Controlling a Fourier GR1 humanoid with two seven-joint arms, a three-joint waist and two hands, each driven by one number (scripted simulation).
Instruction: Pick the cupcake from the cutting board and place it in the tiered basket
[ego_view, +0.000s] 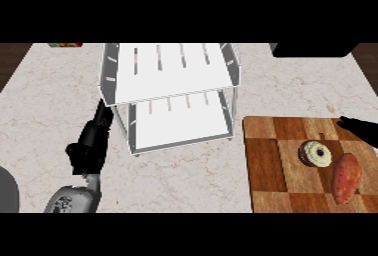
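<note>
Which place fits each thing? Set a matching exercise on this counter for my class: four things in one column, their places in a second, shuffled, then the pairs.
Things
1. cupcake
2. sweet potato
3. basket
4. left robot hand

Places
A. on the counter, left of the cutting board
B. on the board, nearest its right edge
C. just left of the basket
D. on the board, left of the orange thing

Pairs: 1-D, 2-B, 3-A, 4-C
</note>
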